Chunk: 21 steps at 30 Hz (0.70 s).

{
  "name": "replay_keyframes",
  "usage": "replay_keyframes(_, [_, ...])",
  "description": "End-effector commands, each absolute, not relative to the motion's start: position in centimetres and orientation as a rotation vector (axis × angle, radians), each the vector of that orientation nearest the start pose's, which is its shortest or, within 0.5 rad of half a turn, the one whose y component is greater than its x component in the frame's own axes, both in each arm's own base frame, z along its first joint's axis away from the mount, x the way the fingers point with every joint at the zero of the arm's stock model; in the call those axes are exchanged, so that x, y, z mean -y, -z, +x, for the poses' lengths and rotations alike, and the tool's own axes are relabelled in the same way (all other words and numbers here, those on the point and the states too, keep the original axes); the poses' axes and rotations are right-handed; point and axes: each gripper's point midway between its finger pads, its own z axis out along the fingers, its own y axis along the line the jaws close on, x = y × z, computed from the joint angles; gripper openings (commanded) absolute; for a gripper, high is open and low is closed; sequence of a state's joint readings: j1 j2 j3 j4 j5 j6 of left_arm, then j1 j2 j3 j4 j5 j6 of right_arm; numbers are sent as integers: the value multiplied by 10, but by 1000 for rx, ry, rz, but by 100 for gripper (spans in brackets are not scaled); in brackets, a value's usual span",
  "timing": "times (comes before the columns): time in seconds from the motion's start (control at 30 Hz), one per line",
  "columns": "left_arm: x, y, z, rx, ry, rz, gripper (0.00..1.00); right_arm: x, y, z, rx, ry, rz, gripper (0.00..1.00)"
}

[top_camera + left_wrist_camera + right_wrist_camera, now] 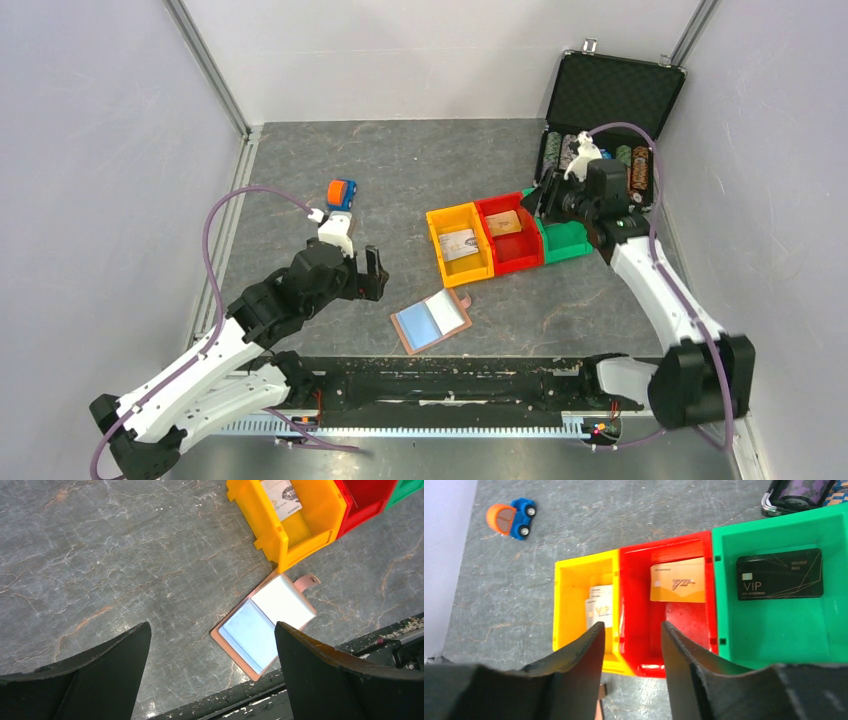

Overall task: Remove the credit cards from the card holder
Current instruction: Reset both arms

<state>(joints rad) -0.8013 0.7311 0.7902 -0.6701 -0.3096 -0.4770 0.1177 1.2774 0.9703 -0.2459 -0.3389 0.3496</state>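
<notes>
Open card holder (432, 320) lies just beside yellow bin (436, 248); cards (677, 583) sit in yellow, red bin (664, 547), green bin (774, 527). Your right gripper (631, 627) is part-open, empty, above red; left gripper (212, 627) spread wide. Pull out low and you'll clip a rim, dumping cards.

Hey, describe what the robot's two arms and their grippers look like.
The left arm and right arm have white shells with black joints, each with a thin purple cable. The left gripper and right gripper have broad, black, tapered fingers.
</notes>
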Motion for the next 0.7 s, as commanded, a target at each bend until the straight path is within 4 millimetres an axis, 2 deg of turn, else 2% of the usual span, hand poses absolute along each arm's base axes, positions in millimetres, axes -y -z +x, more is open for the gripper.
replay_keyframes(0.0, [168,-227,200,-2065,527,198,100,-115,-210,337,-2075,-561,-31,51])
replay_keyframes(0.1, [170,-238,201,-2024,554,199,100,-110,-225,320,-2027,-502,-59,72])
replay_keyframes(0.17, [166,-246,203,-1997,540,183,100,-109,-234,309,-1988,-478,-92,97])
replay_keyframes(0.3, [161,-262,202,-1948,561,146,100,-107,-245,284,-1919,-483,-135,98])
replay_keyframes(0.47, [162,-275,197,-1892,645,93,100,-113,-243,258,-1842,-574,-123,98])
replay_keyframes(0.67, [155,-274,191,-1865,677,54,100,-115,-239,240,-1786,-646,-90,98])
